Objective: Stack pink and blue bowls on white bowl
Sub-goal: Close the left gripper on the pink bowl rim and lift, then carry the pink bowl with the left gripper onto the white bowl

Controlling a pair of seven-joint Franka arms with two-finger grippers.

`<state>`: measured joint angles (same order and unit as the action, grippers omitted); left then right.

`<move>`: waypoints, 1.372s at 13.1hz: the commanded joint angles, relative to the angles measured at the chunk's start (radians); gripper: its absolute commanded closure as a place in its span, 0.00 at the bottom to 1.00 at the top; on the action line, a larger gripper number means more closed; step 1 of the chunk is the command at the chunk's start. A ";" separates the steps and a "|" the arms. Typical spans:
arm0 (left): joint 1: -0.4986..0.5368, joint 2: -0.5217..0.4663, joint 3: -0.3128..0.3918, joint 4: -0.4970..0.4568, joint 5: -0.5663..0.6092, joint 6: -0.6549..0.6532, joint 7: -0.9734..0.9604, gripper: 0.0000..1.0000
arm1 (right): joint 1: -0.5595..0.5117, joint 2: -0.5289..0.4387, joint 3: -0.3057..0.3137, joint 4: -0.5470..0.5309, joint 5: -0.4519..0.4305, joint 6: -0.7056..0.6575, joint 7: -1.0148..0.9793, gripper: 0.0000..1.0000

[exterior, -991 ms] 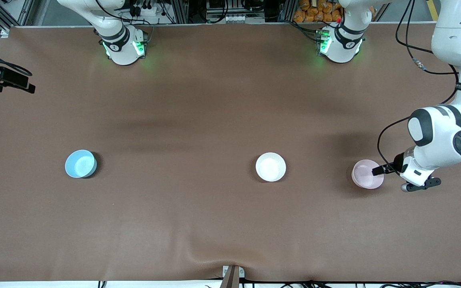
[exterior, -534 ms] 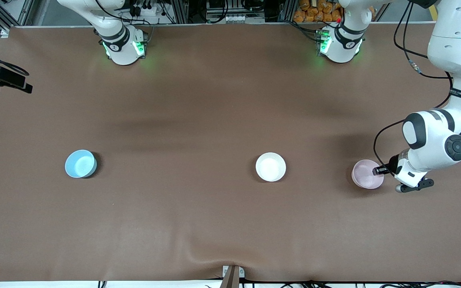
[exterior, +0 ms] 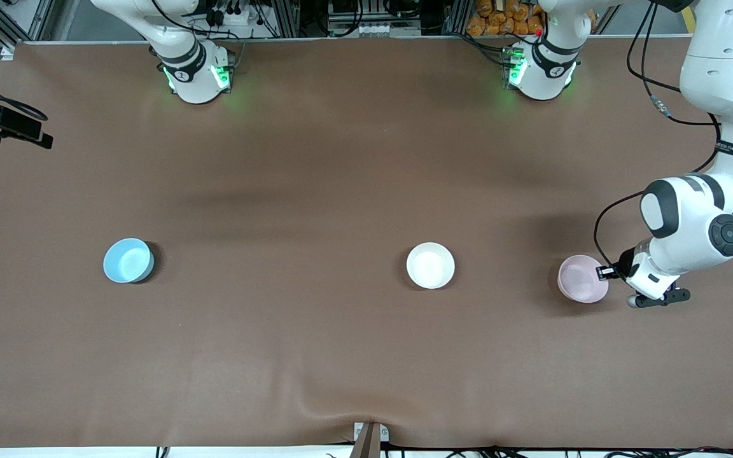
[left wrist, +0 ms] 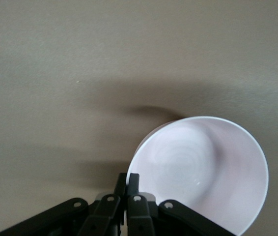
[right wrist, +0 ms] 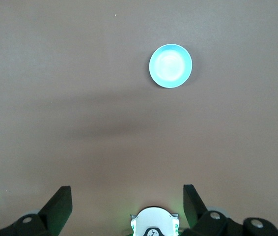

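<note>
1. Since a second ago, the left hand (exterior: 603, 273) has closed in on the pink bowl (exterior: 583, 287), nudging it slightly toward the white bowl (exterior: 430, 265).
2. Going left to right in the front view: the blue bowl (exterior: 128, 260) sits toward the right arm's end of the brown desk (exterior: 341, 356), the white bowl mid-desk, and the pink bowl toward the left arm's end.
3. The left hand pinches the pink bowl's rim, fingers nearly together.
4. The right hand (right wrist: 124, 199) waits high above the desk, spread wide and empty.
5. All three bowls are small, round and glossy; a thin-rim grip is likely slippery, so lift slowly and level.
</note>
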<state>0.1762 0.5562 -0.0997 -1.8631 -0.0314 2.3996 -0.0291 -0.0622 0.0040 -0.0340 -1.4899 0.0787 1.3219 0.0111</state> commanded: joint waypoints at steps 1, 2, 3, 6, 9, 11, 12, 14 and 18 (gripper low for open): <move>0.000 -0.047 -0.057 -0.004 -0.022 -0.043 -0.008 1.00 | -0.015 0.002 0.000 0.017 0.015 -0.015 -0.007 0.00; -0.001 -0.065 -0.083 -0.004 -0.022 -0.062 -0.035 1.00 | -0.015 0.001 0.000 0.022 0.016 -0.021 -0.007 0.00; 0.000 -0.084 -0.110 -0.004 -0.022 -0.076 -0.069 1.00 | -0.015 -0.001 -0.003 0.023 0.018 -0.023 -0.007 0.00; -0.001 -0.128 -0.204 0.002 -0.022 -0.131 -0.197 1.00 | -0.030 0.001 -0.003 0.025 0.015 -0.023 -0.007 0.00; -0.004 -0.137 -0.313 0.024 -0.022 -0.172 -0.369 1.00 | -0.038 0.001 -0.001 0.026 0.016 -0.023 -0.007 0.00; -0.010 -0.134 -0.366 0.030 -0.021 -0.172 -0.455 1.00 | -0.039 0.001 -0.003 0.026 0.015 -0.023 -0.007 0.00; -0.021 -0.130 -0.382 0.031 -0.021 -0.172 -0.483 1.00 | -0.044 0.001 -0.003 0.026 0.016 -0.023 -0.007 0.00; -0.081 -0.122 -0.385 0.050 -0.021 -0.172 -0.549 1.00 | -0.044 0.001 -0.003 0.029 0.016 -0.023 -0.007 0.00; -0.152 -0.061 -0.384 0.082 -0.009 -0.143 -0.614 1.00 | -0.045 0.001 -0.003 0.036 0.018 -0.023 -0.007 0.00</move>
<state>0.0361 0.4547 -0.4863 -1.8160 -0.0342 2.2481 -0.6322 -0.0928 0.0036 -0.0411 -1.4749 0.0787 1.3169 0.0111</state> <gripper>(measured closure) 0.974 0.000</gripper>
